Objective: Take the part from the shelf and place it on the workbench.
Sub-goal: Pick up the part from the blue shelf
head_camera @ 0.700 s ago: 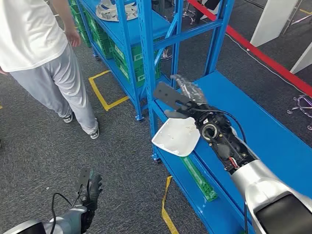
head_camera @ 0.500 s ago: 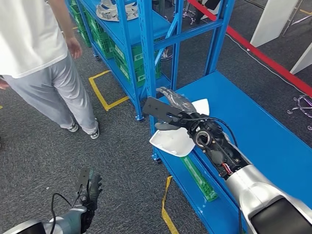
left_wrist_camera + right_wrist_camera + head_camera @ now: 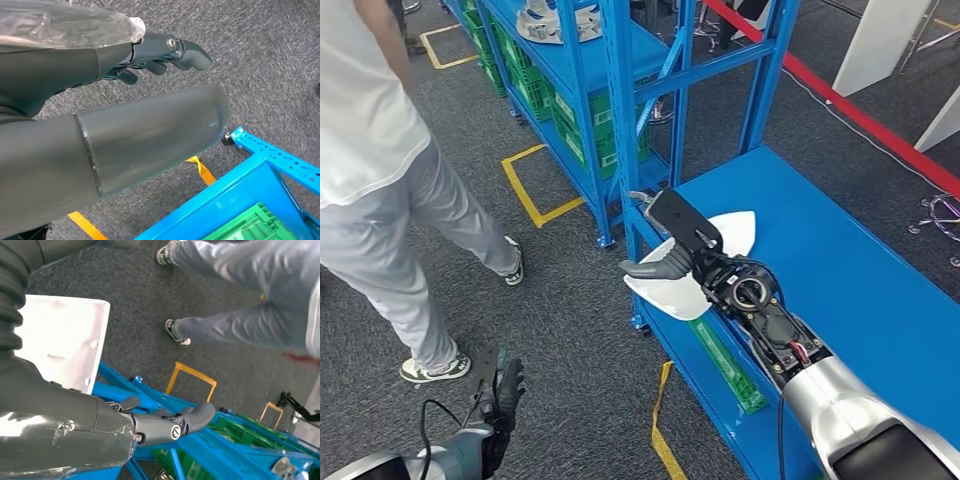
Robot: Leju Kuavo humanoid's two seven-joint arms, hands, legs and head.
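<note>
A humanoid robot's right hand (image 3: 681,255) reaches out over the near corner of a blue counter (image 3: 848,270), its silver arm stretched forward from the lower right of the head view. The hand is open over a white, flat, shield-shaped part (image 3: 705,265), the thumb pointing outward past the counter's edge while the darker fingers lie across the part's top. One end of the part overhangs the corner above the carpet; the other end lies over the counter's blue top, and whether it touches the surface cannot be told. In the right wrist view the part (image 3: 62,342) shows pale beside the ribbed wrist cover, with the fingers (image 3: 166,427) extended above blue framing.

The left hand (image 3: 501,395) hangs low beside the robot, well apart from the counter, holding nothing, its fingers loosely apart over grey carpet (image 3: 569,330). The left wrist view shows its dark fingers (image 3: 170,50) and thick thumb extended above the carpet.

Just behind the counter stands a blue shelf (image 3: 584,70) carrying green crates (image 3: 603,125) on its lower level and a metal part (image 3: 546,22) on an upper level. Yellow tape (image 3: 535,185) marks the carpet beside the shelf, and a red strip (image 3: 863,115) runs along the floor beyond the counter. A person in a white shirt and grey trousers (image 3: 395,220) walks on the carpet, well apart from the counter.
</note>
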